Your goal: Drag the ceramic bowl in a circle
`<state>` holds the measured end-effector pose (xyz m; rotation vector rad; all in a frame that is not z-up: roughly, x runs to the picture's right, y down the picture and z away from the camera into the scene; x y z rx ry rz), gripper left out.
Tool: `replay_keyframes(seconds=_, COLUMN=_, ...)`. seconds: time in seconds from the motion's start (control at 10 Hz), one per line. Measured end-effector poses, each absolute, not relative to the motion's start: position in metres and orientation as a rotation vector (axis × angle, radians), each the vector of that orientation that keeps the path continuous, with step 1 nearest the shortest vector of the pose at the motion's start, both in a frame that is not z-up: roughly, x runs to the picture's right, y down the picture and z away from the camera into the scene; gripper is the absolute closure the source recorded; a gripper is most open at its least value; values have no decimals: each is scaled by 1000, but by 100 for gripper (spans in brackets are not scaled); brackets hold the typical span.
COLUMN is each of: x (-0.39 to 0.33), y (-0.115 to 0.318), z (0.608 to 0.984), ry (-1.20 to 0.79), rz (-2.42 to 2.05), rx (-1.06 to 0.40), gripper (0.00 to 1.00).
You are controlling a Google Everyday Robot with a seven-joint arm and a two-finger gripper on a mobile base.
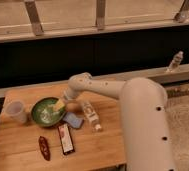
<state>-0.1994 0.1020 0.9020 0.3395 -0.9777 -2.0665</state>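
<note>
One claw (pixel 59 104) over one ceramic bowl (pixel 41 114), one cup (pixel 16 111), two bottles (pixel 90 115) (pixel 175 61), one blue pad (pixel 73 120), perhaps two packets (pixel 65 138) (pixel 44 148).

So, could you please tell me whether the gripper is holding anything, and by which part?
Cannot be told; the gripper sits at the ceramic bowl's right rim.

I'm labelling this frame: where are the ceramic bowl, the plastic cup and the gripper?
ceramic bowl (pixel 42 117): camera view, on its pale inside.
plastic cup (pixel 16 111): camera view, on its side wall.
gripper (pixel 58 104): camera view, on its tip, at the bowl's right rim.
</note>
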Motion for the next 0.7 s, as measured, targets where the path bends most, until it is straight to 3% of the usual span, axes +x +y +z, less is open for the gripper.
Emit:
replay_keyframes(seconds=0.5, x=-200, y=107, z=902, ry=-1004, rz=-2042, rx=369, gripper=92)
replay_keyframes(seconds=0.7, x=-199, y=109, z=904, ry=-1051, rz=-2005, rx=405, gripper=100)
